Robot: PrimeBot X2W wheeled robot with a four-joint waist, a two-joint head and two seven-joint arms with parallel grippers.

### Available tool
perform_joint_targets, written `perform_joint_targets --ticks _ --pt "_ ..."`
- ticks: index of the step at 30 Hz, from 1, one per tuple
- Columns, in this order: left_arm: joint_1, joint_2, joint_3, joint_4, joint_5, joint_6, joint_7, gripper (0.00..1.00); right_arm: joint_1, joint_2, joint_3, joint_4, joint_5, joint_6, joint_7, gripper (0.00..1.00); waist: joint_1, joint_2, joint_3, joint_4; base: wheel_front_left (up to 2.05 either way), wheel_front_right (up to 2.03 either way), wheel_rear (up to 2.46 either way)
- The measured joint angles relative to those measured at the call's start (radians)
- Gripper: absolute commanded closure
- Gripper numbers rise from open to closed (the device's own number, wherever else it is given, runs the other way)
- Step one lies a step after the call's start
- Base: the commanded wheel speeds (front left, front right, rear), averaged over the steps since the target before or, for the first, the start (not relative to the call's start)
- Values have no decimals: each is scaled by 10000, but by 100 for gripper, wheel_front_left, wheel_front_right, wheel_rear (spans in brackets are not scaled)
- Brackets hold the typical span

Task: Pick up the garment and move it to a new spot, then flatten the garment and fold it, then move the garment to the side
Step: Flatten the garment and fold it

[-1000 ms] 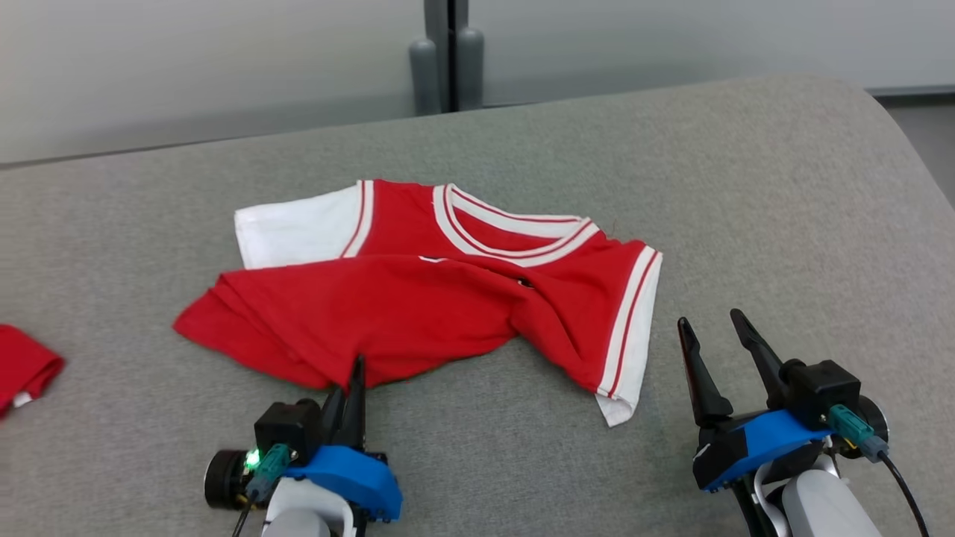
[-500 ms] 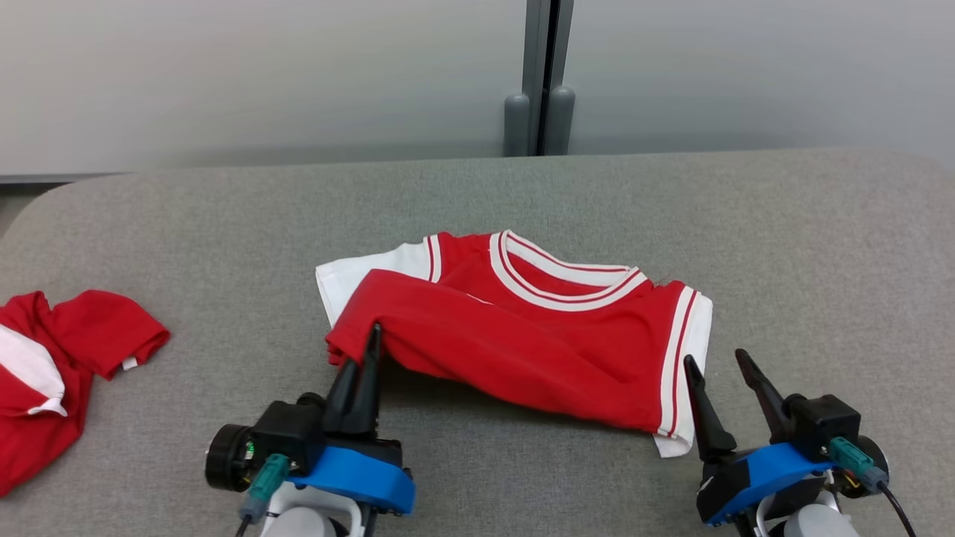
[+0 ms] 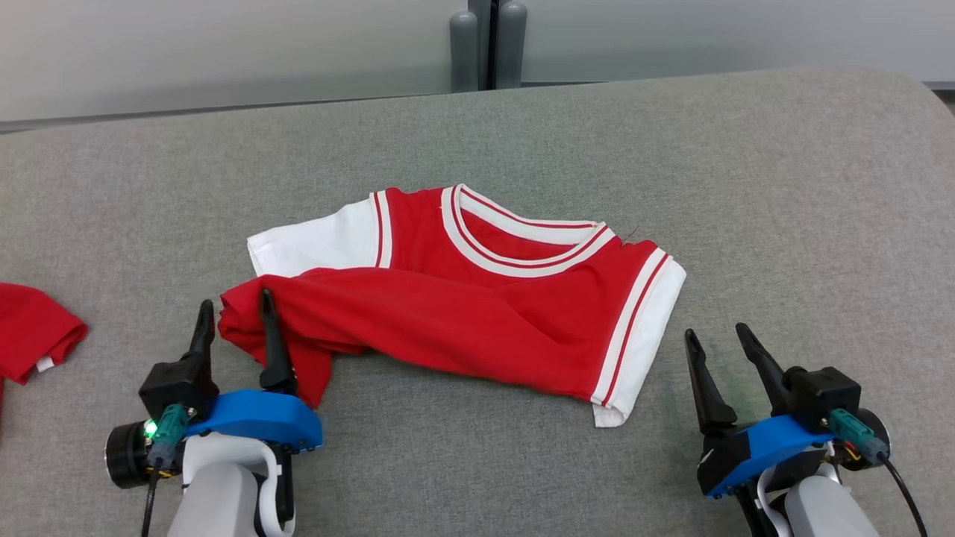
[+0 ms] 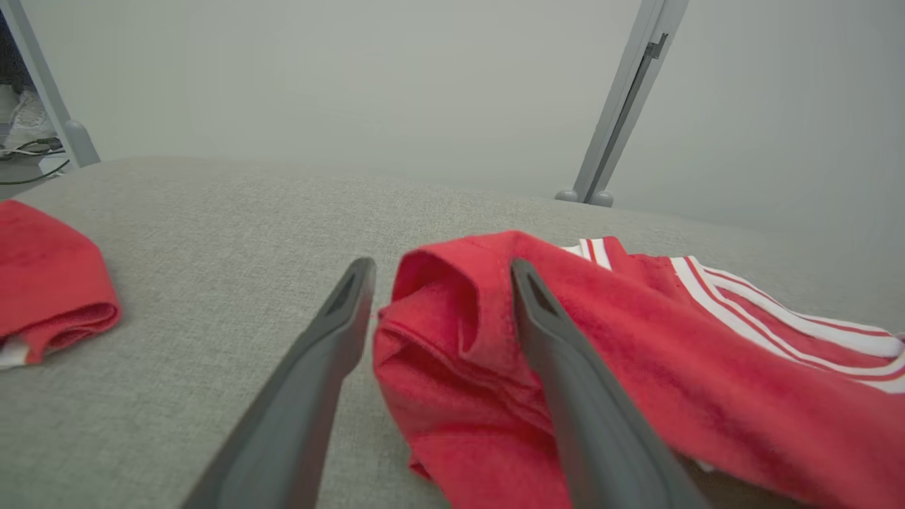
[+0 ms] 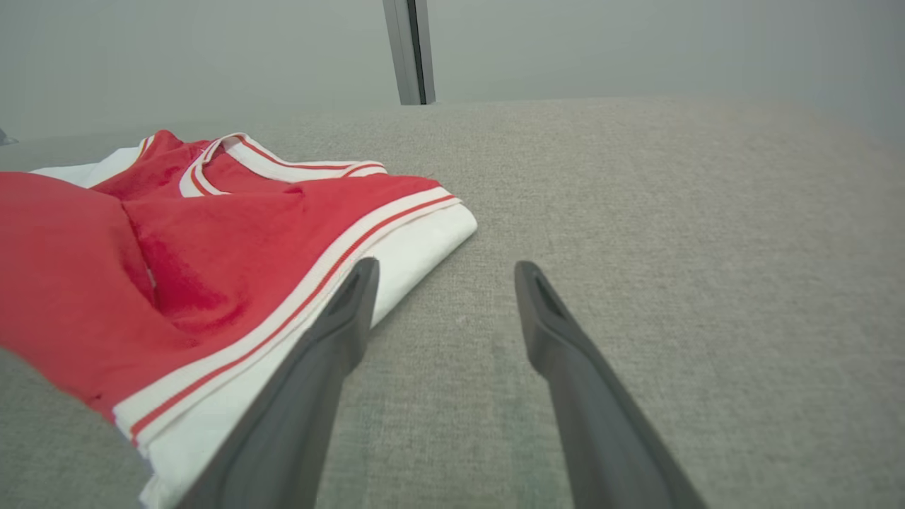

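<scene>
Red garment (image 3: pixel 477 321) lies folded on grey surface (image 3: pixel 746 186), left gripper (image 3: pixel 236 302) spread around its corner.

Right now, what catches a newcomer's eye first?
A rumpled red-and-white jersey lies centred on the grey cushion. The left gripper stands open astride its bunched corner; the right gripper, also open, sits beside its white sleeve. Another red garment lies far left.

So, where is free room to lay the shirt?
Free: the wide grey stretch right of the garment, past the right gripper, and the band behind its collar. Crowded: the left, with the left gripper between the garment and another red cloth.
</scene>
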Motion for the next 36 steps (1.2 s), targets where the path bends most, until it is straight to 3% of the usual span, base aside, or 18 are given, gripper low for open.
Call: perform_joint_targets --ticks 8,17,18,19,20,25,29,36 --pt "112 -6 221 -100 -2 65 0 0 -209 -86 -209 332 2 0 0 0 -1 0 233 412 0 0 0" --pt "421 2 -330 -637 -42 71 0 0 -295 -27 21 1440 493 0 -44 0 -2 -1 362 1172 0 0 0" --pt "432 2 -355 -671 -46 77 0 0 -362 -19 88 1609 562 -2 -71 9 -2 -1 347 1202 0 0 0" --pt "450 0 -378 -711 -52 84 0 0 -403 -21 155 1722 683 -2 -84 68 -2 -1 323 1225 0 0 0" --pt "474 -6 -407 -754 -52 88 0 0 -425 -23 222 1814 782 -6 -90 100 -2 -1 297 1242 0 0 0" --pt "564 -2 -447 -938 -48 257 0 0 -434 52 332 1335 1043 0 -23 100 -1 -1 175 1176 0 0 0" --pt "742 -8 -407 -934 -71 217 0 0 -345 -219 2 -56 1189 0 -21 100 -2 -2 -56 974 0 0 0" --pt "941 -17 -890 -771 -328 98 0 0 -363 -380 81 -1221 33 0 -25 100 -4 -3 -533 993 0 0 0"
